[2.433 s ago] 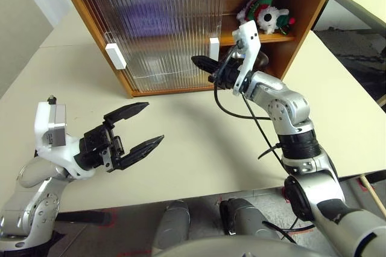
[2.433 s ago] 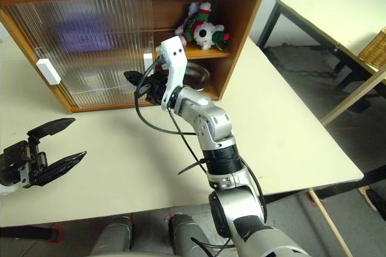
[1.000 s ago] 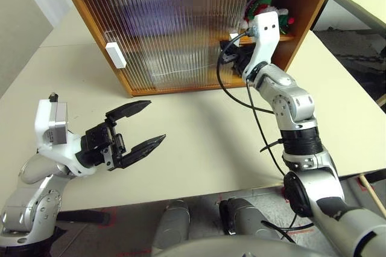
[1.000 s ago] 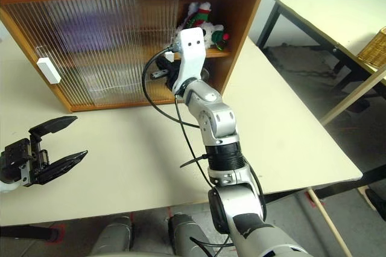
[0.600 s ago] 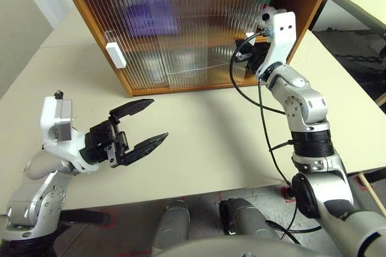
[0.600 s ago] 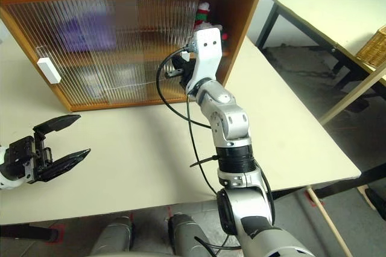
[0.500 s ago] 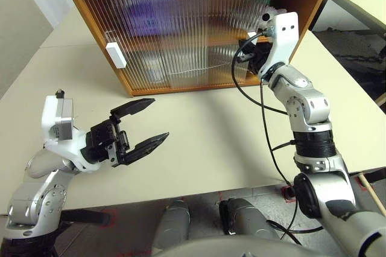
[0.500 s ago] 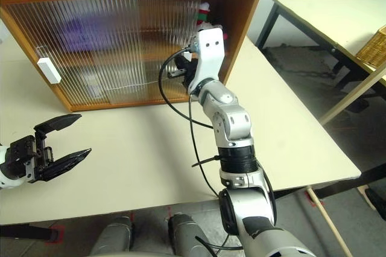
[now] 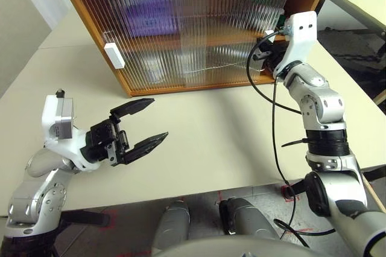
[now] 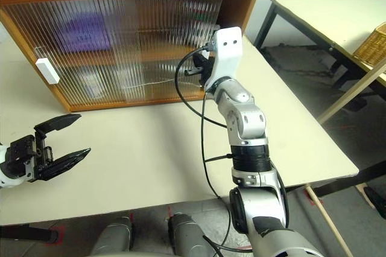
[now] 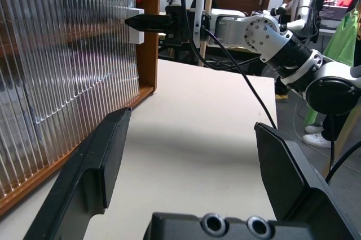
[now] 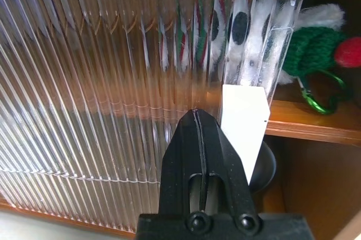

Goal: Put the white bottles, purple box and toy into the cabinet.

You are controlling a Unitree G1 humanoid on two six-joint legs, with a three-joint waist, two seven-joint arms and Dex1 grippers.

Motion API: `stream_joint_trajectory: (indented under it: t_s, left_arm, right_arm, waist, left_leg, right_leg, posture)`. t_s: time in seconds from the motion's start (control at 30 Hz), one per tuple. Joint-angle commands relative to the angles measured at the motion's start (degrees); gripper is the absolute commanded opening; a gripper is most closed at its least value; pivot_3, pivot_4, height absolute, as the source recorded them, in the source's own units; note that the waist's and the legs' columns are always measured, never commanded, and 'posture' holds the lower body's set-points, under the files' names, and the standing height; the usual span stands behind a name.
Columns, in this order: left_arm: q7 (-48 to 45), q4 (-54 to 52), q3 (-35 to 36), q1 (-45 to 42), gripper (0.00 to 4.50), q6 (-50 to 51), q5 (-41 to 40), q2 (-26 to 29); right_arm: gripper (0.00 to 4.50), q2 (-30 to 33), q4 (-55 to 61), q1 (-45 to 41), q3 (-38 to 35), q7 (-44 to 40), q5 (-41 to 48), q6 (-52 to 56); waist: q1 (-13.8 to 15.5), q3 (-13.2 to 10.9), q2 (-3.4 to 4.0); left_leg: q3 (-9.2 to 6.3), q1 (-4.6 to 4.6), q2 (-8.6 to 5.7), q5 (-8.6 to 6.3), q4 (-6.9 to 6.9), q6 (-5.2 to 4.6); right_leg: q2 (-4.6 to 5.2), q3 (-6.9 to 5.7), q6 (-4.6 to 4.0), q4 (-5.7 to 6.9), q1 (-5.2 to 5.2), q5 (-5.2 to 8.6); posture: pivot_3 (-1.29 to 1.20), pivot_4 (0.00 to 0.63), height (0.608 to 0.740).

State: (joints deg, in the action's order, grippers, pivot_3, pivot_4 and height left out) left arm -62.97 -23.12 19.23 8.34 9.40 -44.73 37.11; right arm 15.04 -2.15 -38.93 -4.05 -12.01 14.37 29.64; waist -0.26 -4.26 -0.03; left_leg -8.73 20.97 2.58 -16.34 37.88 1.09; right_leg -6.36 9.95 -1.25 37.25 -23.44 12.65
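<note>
The cabinet [image 9: 193, 28] stands on the pale table [image 9: 211, 142], its long axis running side to side and its front facing the robot. It is a wooden box with ribbed translucent sliding doors, one white handle [image 9: 114, 55] near its left end and another white handle [image 12: 243, 121] near its right end.

Behind the ribbing on the upper shelf the purple box [image 9: 148, 17] shows as a lilac blur, toward the left. The toy [image 12: 271, 43] sits at the right end of that shelf — white plush with red and green stripes, mostly smeared by the door, with a green sleeve, a red tip and a green clip showing past the door's edge.

The right gripper [image 12: 197, 133] has its fingers pressed together and points at the door front, its tip just beside the right-hand handle; the toy lies above and beyond it, behind the glass. The left gripper [image 9: 142, 124] hangs over the table with its fingers spread wide and nothing between them — well apart from the cabinet, pointing along its front toward the right arm.
</note>
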Motion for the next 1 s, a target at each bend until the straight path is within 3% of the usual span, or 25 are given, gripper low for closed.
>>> stream_joint_trajectory:
  t_s: [0.03,1.0]
  left_arm:
    - [-0.4,1.0,-0.9,-0.6,4.50,0.2,0.5,0.0]
    - [-0.7,1.4,-1.0,-1.1,4.50,0.1,0.8,-0.1]
  right_arm:
    - [0.01,0.9,-0.7,0.7,-1.7,0.7,-0.8,-0.4]
    - [0.01,7.4,-6.3,0.0,-5.0,-0.7,-1.9,-3.9]
  waist:
    - [0.0,0.0,0.00]
    - [-0.1,0.0,-0.01]
  left_leg:
    - [0.00,0.00,0.00,0.00,0.00,0.00]
    - [-0.04,0.01,-0.11,0.06,0.07,-0.10]
  right_leg:
    - [0.00,0.00,0.00,0.00,0.00,0.00]
    - [0.08,0.09,0.24,-0.06,0.11,-0.04]
  posture:
    - [0.01,0.082,0.740]
    - [0.01,0.079,0.740]
